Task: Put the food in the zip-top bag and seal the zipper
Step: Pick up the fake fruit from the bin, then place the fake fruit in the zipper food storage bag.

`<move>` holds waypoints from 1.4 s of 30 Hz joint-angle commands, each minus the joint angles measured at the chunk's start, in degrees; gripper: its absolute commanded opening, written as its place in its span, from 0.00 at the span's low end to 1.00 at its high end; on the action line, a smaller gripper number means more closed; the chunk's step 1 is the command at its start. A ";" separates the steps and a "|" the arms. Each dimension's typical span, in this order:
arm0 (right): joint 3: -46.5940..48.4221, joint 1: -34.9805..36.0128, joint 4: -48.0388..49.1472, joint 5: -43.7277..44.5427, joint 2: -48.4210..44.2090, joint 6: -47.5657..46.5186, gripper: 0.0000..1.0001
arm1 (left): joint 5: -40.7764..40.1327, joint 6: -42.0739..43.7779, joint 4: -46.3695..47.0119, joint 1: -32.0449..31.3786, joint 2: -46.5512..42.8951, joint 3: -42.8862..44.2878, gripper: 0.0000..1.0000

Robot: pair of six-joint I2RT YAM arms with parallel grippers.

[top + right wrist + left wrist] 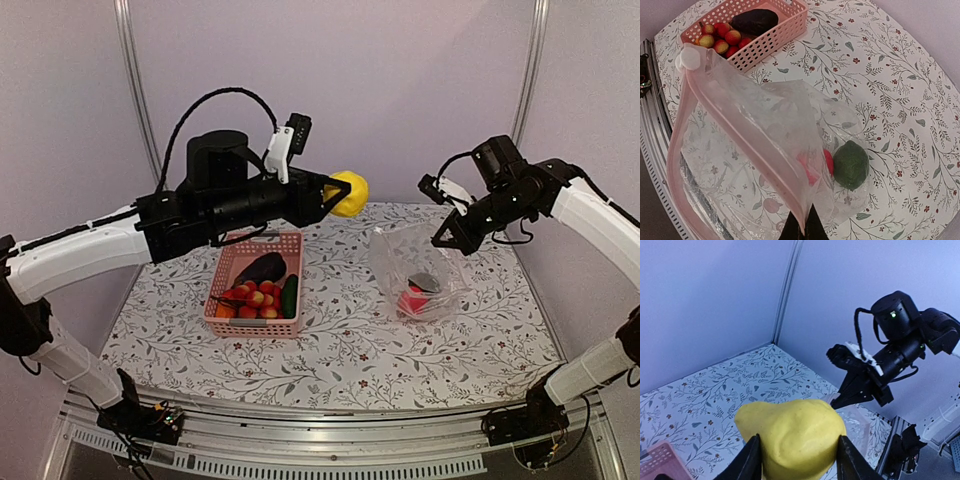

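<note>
Yellow fruit aloft at centre, bag at right.
Left gripper clamps the fruit; right gripper pinches the bag's rim.

High behind, the top view overlooks the table; both close wrist views share the basket.

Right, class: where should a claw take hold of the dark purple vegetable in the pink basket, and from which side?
Probably across the plump middle of the dark purple vegetable, coming straight down from above. It lies flat at the far end of the pink basket, whose walls block a sideways approach.
</note>
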 commanded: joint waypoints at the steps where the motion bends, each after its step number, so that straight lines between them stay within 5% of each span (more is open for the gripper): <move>1: 3.02 -0.19 -1.09 0.54 1.25 0.85 0.00 | 4.75 0.68 11.85 -4.97 3.07 -1.10 0.34; 10: 4.05 -0.19 -1.49 -0.46 1.85 1.73 0.00 | 1.16 2.38 9.90 -11.85 16.91 8.91 0.32; 18: 2.90 -0.19 -1.71 -0.89 0.35 1.99 0.00 | -18.76 4.71 -2.72 -13.34 28.31 21.52 0.30; 23: 2.52 -0.15 -2.04 -0.13 -0.61 1.79 0.00 | -36.08 4.32 -11.56 -13.41 35.62 30.53 0.55; 27: 2.41 -0.21 -1.75 1.94 -0.32 1.83 0.00 | -38.01 5.16 -13.49 -14.09 38.00 34.94 0.68; 34: 4.41 -0.86 -1.59 2.23 2.17 2.57 0.00 | -31.67 12.56 -0.78 -17.11 32.04 28.35 0.75; 42: 9.56 -6.10 -1.28 4.84 3.06 1.41 0.00 | -22.54 13.18 16.19 -19.91 12.90 4.47 0.75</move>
